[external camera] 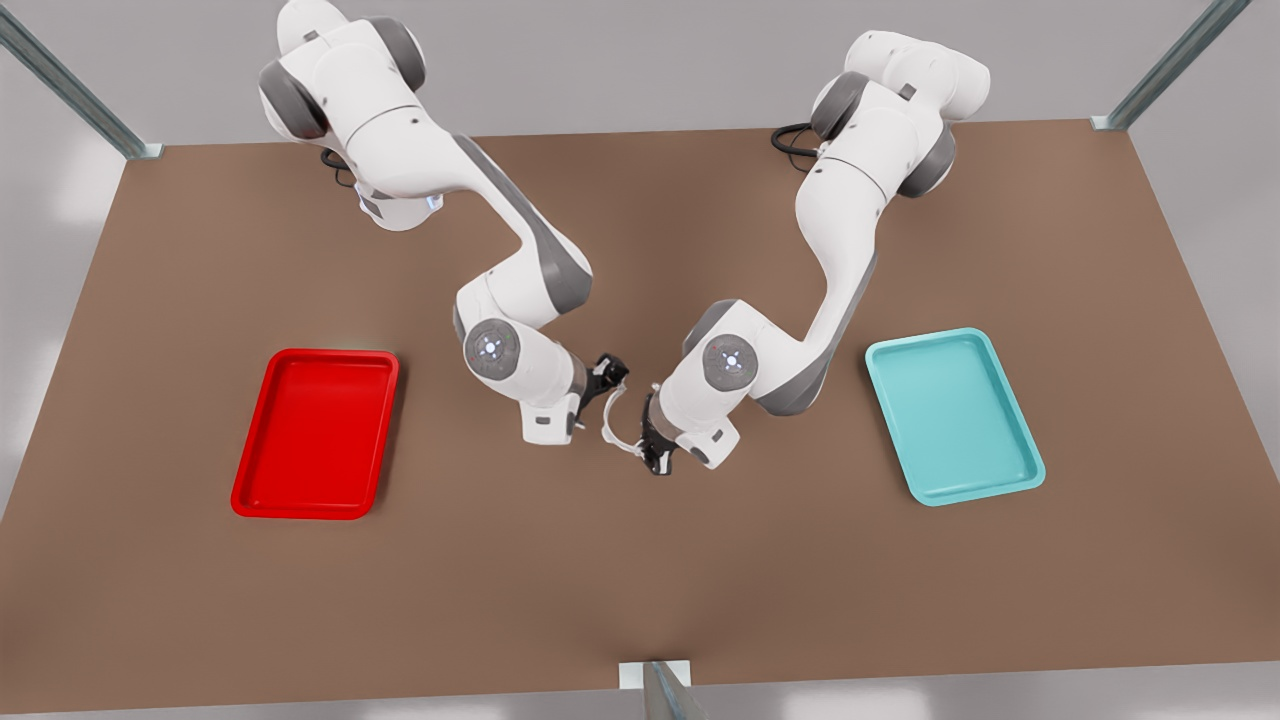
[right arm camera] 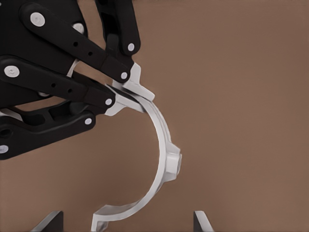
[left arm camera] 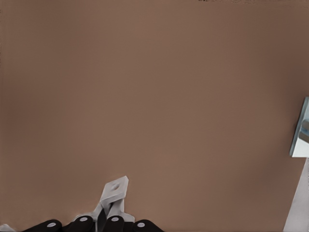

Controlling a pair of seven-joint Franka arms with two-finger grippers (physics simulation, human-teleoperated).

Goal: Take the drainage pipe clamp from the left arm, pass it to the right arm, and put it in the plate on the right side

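Plain brown tabletop (external camera: 640, 580) under grey walls, metal posts (external camera: 80, 95) at its corners; mid-table, the left gripper (external camera: 652, 456) is clenched on one tab of the drainage pipe clamp (external camera: 611, 420), the right gripper (external camera: 612, 373) spread wide around the other end, the red plate (external camera: 262, 500) well apart toward the front view's left

Brown tabletop (external camera: 640, 560), metal frame posts (external camera: 70, 95) at corners, pale, perhaps grey, surround beyond.

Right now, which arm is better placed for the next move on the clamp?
Right. The right pincer, open, straddles the drainage pipe clamp's free end and likely only needs to close. The left pincer is shut on the other end; the red tray is on the right arm's side.
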